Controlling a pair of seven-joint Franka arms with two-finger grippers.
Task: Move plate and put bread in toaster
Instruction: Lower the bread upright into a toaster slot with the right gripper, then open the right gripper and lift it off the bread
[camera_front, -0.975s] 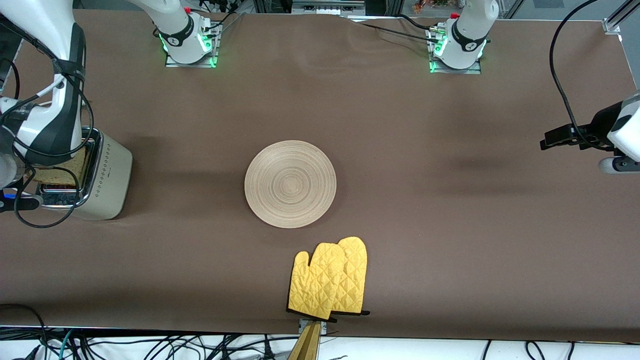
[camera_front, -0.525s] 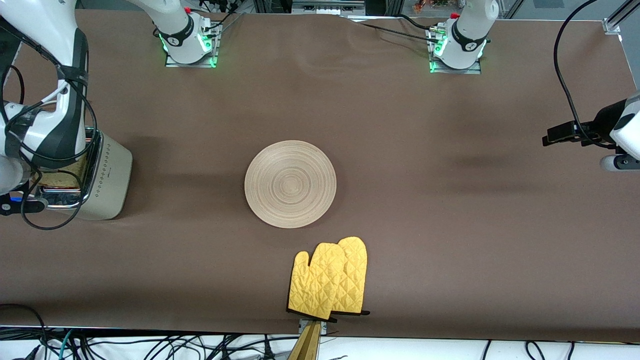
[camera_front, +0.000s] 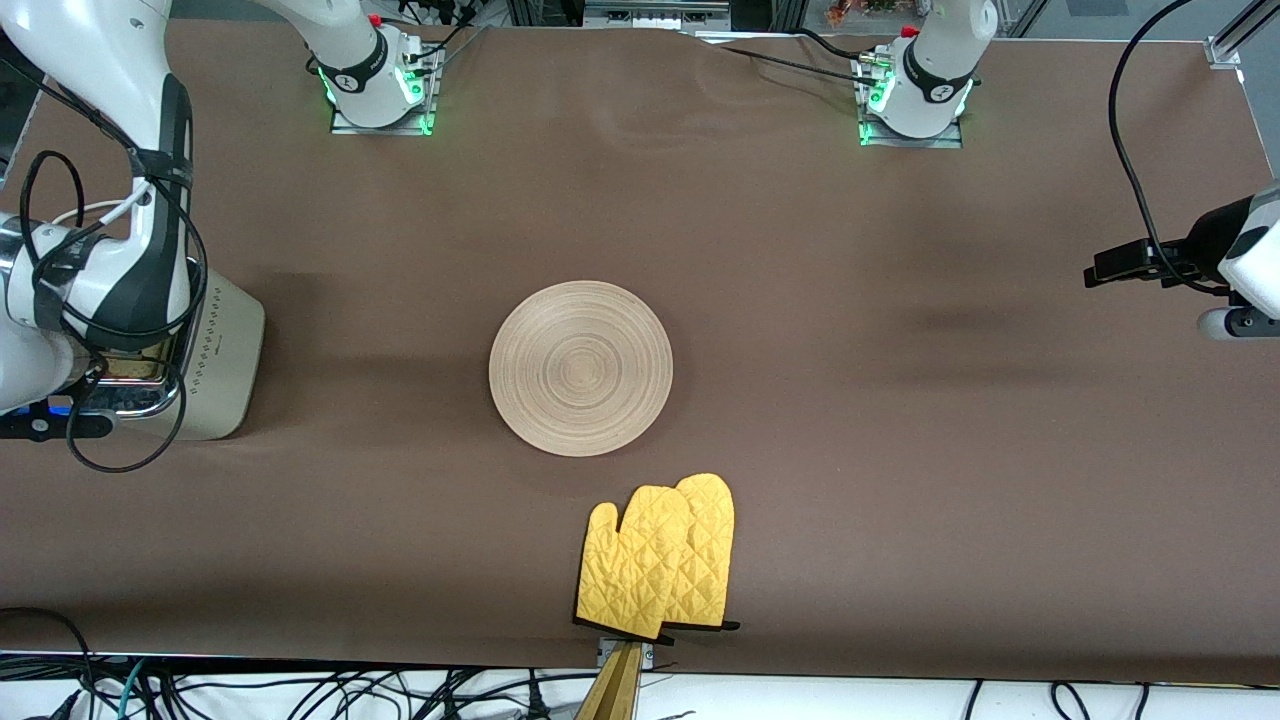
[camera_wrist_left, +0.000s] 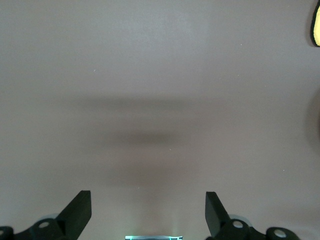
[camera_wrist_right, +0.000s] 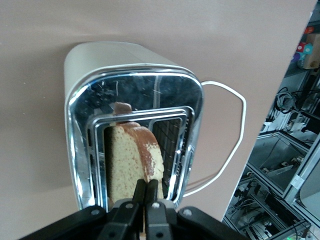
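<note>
1. This is a robotics lab, not a home kitchen: two white robot arms are bolted to metal base plates (camera_front: 380, 125) with green lights, along the far edge of the table (camera_front: 800, 400).
2. The table is a large bench covered in plain brown sheeting, more a test surface than a countertop.
3. Loose black cables (camera_front: 300, 690) lie tangled along the near edge, and more trail from the arms.
4. The right wrist view shows aluminium framing and wiring (camera_wrist_right: 280, 185) past the table's edge.
5. The household items, a toaster (camera_front: 215, 350), a wooden plate (camera_front: 580, 368) and yellow oven mitts (camera_front: 660, 560), sit as isolated props.
</note>
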